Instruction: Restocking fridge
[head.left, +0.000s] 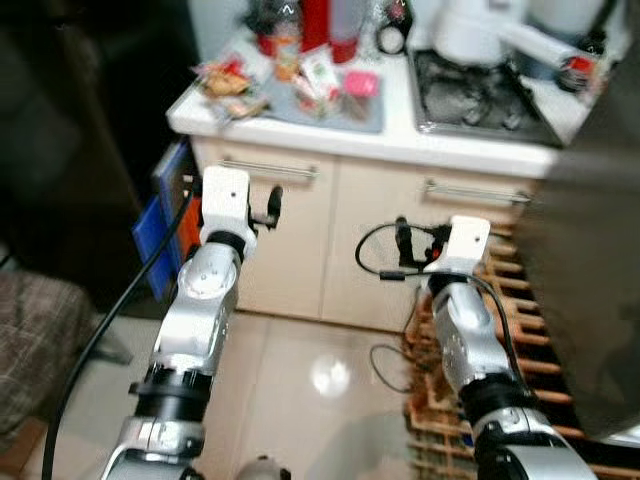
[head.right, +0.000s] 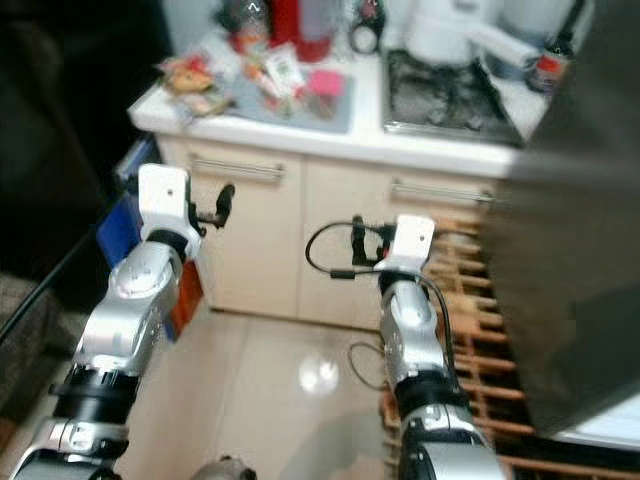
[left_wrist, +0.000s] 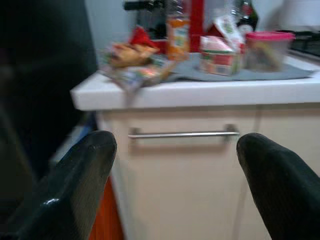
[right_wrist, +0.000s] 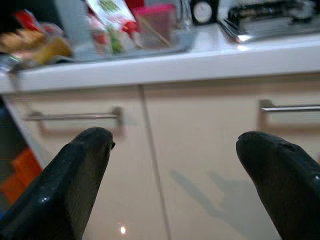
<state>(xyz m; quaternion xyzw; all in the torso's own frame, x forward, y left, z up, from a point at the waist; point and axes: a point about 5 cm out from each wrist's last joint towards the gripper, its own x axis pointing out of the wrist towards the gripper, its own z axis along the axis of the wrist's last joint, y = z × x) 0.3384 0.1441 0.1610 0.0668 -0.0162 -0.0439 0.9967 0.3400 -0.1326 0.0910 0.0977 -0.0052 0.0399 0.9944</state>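
Both grippers, left and right, are held wide apart and empty before cream cabinet doors. Beyond, groceries are seen on a grey mat on the white counter: a carton standing upright beside a pink-lidded tub.

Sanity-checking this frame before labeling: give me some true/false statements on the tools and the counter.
1. Both tools are open and hold nothing. True: left tool, right tool.
2. A pink-lidded tub sits on the grey mat. True.
3. The left tool grips a drawer handle. False: it is short of the handle, apart from it.
4. The stove is on the robot's left of the snacks. False: it is on their right.
5. The counter is black. False: it is white.
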